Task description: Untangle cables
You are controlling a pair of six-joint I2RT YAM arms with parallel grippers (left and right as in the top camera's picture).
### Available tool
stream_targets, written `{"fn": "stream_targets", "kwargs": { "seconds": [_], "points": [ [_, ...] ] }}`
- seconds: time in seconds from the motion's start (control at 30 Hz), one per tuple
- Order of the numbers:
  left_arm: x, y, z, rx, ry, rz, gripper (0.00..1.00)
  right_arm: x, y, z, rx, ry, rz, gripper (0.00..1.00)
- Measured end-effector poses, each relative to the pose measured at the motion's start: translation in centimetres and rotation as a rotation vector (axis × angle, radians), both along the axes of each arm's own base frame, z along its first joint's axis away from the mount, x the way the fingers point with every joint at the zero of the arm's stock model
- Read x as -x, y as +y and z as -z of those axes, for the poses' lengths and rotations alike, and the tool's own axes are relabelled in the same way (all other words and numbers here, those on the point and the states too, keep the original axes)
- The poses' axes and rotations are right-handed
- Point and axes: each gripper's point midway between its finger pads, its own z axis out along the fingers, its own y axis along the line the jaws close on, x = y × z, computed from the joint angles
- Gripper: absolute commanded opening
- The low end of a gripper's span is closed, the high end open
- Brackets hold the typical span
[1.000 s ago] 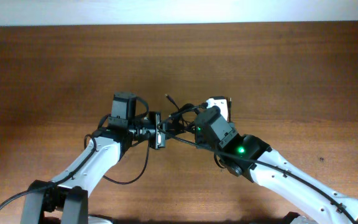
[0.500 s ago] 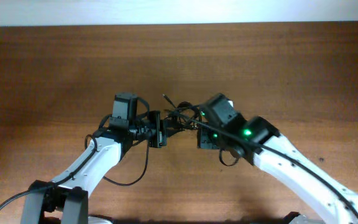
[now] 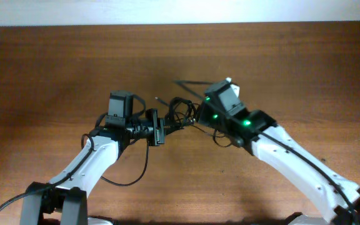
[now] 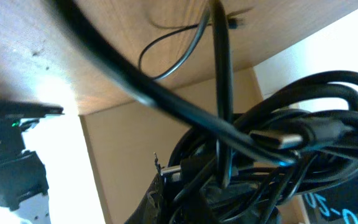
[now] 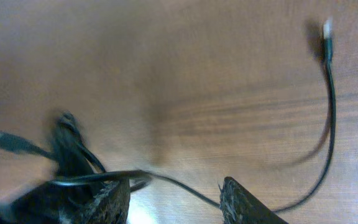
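Two white robot arms meet over the middle of a brown wooden desk (image 3: 280,62), well away from every edge, with a knot of thin black cables (image 3: 180,113) bunched between them. The left gripper (image 3: 159,127), black at the end of its arm, has its jaws pressed together on the left side of the knot. Its wrist camera shows loops of cord crowded against it, among them a silver-tipped plug (image 4: 278,138), though that view is so close and blurred that it is hard to say which strand is pinched. The right gripper (image 5: 169,198) reaches in from the right side of the knot, a green light (image 3: 244,123) glowing on its arm. Seen from its own wrist camera, its two dark fingers (image 5: 244,205) stand partly apart, gripping nothing. One thin strand runs across the gap between them, from the dark clump of cord at the left finger toward the right one. Beyond that finger a loose length of cord (image 5: 328,124) curves away over the bare wood and ends in a small pale plug (image 5: 326,30) hanging above the desk. From overhead, a single strand (image 3: 189,82) lies on the far side of the knot, and a short free end (image 3: 158,99) pokes out toward the far-left. The knot touches both grippers, and whether it rests on the wood or hangs just above it cannot be told.
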Motion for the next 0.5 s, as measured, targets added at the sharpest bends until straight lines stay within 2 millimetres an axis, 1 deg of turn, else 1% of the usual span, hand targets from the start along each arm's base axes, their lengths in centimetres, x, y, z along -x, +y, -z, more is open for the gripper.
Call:
{"fn": "stream_targets", "kwargs": {
  "seconds": [0.07, 0.1, 0.17, 0.2, 0.23, 0.27, 0.3, 0.37, 0.43, 0.47, 0.5],
  "points": [
    [0.9, -0.7, -0.2, 0.023, 0.016, 0.04, 0.0, 0.1, 1.0, -2.2, -0.086, -0.03, -0.054, 0.48],
    [1.0, -0.8, -0.3, 0.027, 0.017, 0.047, 0.0, 0.1, 1.3, -2.6, -0.099, -0.038, -0.077, 0.48],
    [1.1, -0.9, -0.4, 0.033, 0.02, 0.051, 0.0, 0.4, 1.4, -2.2, -0.081, -0.03, -0.117, 0.48],
    [1.2, -0.9, -0.5, 0.04, 0.021, 0.058, 0.0, 0.7, 1.0, -0.8, -0.033, 0.004, -0.13, 0.48],
    [1.3, -0.9, -0.4, 0.04, 0.024, 0.058, 0.0, 0.7, 0.9, -0.1, -0.006, 0.014, -0.142, 0.48],
    [1.4, -0.9, -0.2, 0.035, 0.03, 0.055, 0.0, 1.1, 0.2, 0.5, 0.043, 0.026, -0.174, 0.48],
    [1.4, -0.9, -0.1, 0.034, 0.032, 0.055, 0.0, 1.3, -0.1, 0.4, 0.061, 0.026, -0.189, 0.48],
    [1.3, -0.8, -0.1, 0.029, 0.029, 0.048, 0.0, 2.2, -2.0, -1.2, 0.084, 0.011, -0.195, 0.48],
    [1.0, -0.5, 0.1, 0.022, 0.027, 0.034, 0.0, 3.5, -2.9, -2.6, 0.11, -0.007, -0.231, 0.48],
    [1.0, -0.5, 0.1, 0.021, 0.027, 0.034, 0.0, 4.2, -3.3, -2.2, 0.13, 0.024, -0.243, 0.48],
    [1.0, -0.5, 0.1, 0.021, 0.026, 0.034, 0.0, 4.6, -3.2, -2.0, 0.123, 0.042, -0.259, 0.48]
  ]
}}
